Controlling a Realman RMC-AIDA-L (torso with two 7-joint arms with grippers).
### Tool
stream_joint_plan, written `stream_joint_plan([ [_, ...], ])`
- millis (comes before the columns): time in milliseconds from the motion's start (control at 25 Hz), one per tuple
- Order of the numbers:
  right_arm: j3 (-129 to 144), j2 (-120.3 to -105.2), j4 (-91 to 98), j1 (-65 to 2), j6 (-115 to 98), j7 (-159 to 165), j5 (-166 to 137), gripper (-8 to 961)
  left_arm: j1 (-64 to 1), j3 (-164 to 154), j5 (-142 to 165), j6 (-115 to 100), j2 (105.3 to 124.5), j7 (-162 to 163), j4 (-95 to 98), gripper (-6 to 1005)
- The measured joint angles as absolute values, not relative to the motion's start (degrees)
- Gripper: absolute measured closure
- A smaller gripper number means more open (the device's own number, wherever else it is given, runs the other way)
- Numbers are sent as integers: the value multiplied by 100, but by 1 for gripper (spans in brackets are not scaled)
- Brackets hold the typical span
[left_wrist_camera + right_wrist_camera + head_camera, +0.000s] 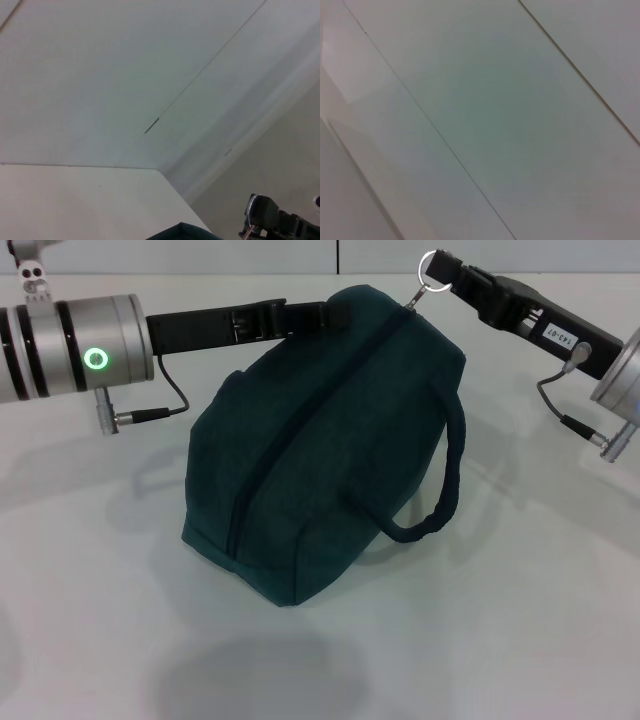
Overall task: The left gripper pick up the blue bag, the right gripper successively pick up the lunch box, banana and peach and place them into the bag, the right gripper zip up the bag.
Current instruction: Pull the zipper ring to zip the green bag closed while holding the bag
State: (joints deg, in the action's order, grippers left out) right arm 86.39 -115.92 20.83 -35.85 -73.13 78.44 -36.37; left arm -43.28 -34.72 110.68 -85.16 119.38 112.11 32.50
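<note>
The blue bag (330, 440) stands tilted on the table, its long zipper (300, 410) closed along the whole top. My left gripper (318, 312) reaches in from the left and is closing on the bag's upper far edge. At the bag's top right corner, my right gripper (452, 276) is shut on the zipper's ring pull (432, 267). The left wrist view shows the bag's top edge (182, 232) and the right gripper (270, 220) farther off. One rounded handle (440, 490) hangs down the bag's right side. The lunch box, banana and peach are hidden.
The white table (520, 620) spreads around the bag, which casts a shadow in front. A pale panelled wall (480, 120) fills the right wrist view and most of the left wrist view. The table's far edge (80, 165) meets that wall.
</note>
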Motion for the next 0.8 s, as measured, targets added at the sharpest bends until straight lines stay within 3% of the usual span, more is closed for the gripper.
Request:
stream_joint_plan([
  [240,8532,-11589,2083,-3487,-7526,8016,-3624,922,-4304,-3476,10930,-8616,11955,10968,3248,813],
  [800,8359,-11575,1650,-3394,-7629,8872,-3398,899,-4022,-4355,10057,-9164,11945,10058,3288,866],
])
